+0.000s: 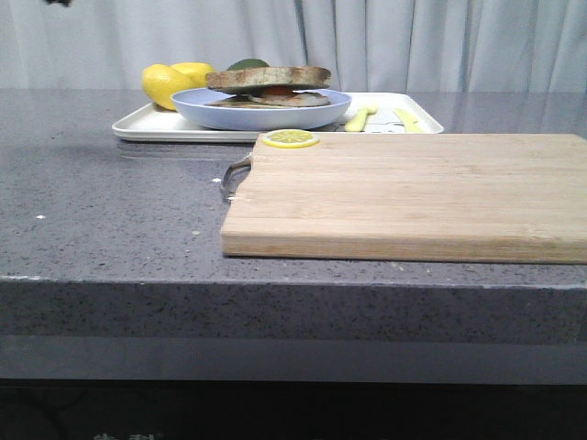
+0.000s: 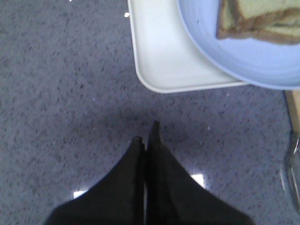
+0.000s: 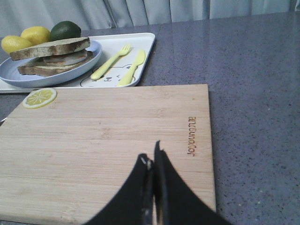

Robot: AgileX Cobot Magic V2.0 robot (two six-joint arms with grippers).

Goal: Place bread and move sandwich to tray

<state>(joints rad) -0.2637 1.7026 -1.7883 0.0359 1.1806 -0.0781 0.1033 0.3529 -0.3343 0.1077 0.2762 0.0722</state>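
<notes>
The sandwich (image 1: 268, 87) rests on a pale blue round plate (image 1: 261, 115), and the plate stands on the white tray (image 1: 147, 124) at the back of the counter. Its top bread (image 3: 49, 47) is a thick brown-crusted slice lying over the egg filling. The left wrist view shows the tray's corner (image 2: 164, 56), the plate's rim (image 2: 243, 61) and a corner of the sandwich (image 2: 262, 18). My left gripper (image 2: 146, 133) hangs shut and empty over bare counter just short of that corner. Above the cutting board, my right gripper (image 3: 152, 154) is shut and empty. Only the tip of my left gripper appears in the front view.
A light wooden cutting board (image 1: 413, 192) with a metal handle (image 1: 234, 174) lies in front of the tray, a lemon slice (image 1: 291, 138) on its far corner. Lemons (image 1: 165, 84) and a dark green fruit (image 3: 65, 29) sit on the tray behind the plate. A yellow fork (image 3: 110, 61) and knife (image 3: 132, 68) lie beside it.
</notes>
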